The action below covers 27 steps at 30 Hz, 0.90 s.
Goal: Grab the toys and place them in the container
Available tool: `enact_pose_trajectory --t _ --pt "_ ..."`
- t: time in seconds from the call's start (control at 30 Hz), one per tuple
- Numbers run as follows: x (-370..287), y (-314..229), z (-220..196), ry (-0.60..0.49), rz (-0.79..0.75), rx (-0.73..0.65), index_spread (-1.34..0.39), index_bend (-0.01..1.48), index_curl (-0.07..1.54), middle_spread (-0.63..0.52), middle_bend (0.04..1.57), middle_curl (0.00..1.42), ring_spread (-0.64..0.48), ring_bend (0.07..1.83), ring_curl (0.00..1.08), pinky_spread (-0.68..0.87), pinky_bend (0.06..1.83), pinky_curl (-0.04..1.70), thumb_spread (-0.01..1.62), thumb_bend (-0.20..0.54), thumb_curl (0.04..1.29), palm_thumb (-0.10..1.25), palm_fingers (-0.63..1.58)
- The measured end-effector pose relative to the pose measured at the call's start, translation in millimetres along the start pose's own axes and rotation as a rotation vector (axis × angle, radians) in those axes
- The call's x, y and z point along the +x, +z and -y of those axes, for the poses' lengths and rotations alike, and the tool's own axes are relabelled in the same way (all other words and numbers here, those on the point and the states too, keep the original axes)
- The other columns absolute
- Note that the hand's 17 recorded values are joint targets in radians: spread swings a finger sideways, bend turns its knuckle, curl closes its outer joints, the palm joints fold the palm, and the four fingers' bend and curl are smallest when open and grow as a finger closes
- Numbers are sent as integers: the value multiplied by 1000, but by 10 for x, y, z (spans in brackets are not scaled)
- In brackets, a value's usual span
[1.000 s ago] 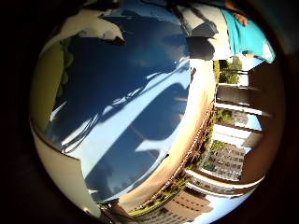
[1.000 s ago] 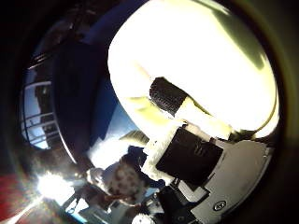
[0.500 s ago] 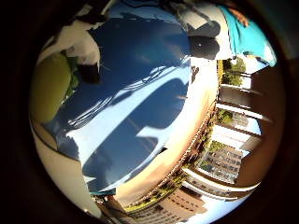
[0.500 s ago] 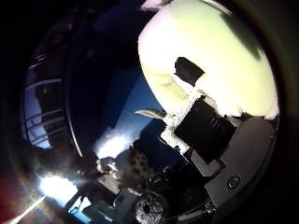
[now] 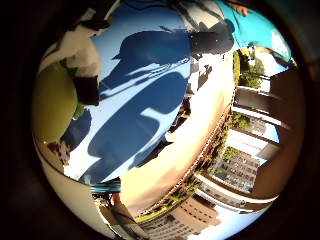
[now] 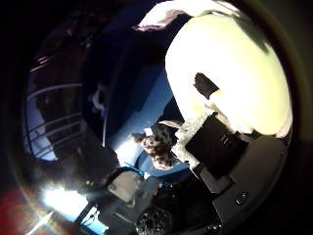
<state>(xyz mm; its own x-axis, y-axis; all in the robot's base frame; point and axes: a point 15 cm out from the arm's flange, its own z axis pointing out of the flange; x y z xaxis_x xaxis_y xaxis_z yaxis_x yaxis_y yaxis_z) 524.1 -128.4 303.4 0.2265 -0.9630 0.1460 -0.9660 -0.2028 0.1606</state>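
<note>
While the fingers (image 6: 215,147) grip the pale round toy (image 6: 230,73), its axis cannot be told.

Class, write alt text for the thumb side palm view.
A large pale yellow toy fills much of the view, close to the palm, with the hand against it. Beside them, a small spotted toy lies on a blue surface.

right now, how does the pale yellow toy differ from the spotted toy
The pale yellow toy is plain; the spotted toy is mottled brown and white. The pale yellow toy fills much of the view, close to the palm; the spotted toy looks small and farther off. The robot hand grips the pale yellow toy; the spotted toy lies free on the blue tabletop.
</note>
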Motion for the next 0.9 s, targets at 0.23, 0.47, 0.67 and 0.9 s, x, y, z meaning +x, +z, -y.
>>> enact_pose_trajectory --t 0.23,0.47,0.67,0.9 --pt "-355 -485 -221 -55 -4 9 -1154 823 355 -251 1230 1146 -127 1490 845 132 1605 778 1026 -13 810 994 850" --pt "-985 -1040 -301 -157 -34 77 -1182 801 448 -245 1256 1157 -127 1520 848 128 1622 802 1035 -15 848 975 814" --pt "-1795 -1414 -221 -227 -55 169 -1202 761 552 -239 1277 1160 -125 1546 845 126 1635 817 1041 -12 876 966 791" --pt "-2655 -1609 258 -221 -48 348 -1230 705 693 -233 1301 1159 -122 1573 839 124 1650 830 1040 -29 892 918 766"
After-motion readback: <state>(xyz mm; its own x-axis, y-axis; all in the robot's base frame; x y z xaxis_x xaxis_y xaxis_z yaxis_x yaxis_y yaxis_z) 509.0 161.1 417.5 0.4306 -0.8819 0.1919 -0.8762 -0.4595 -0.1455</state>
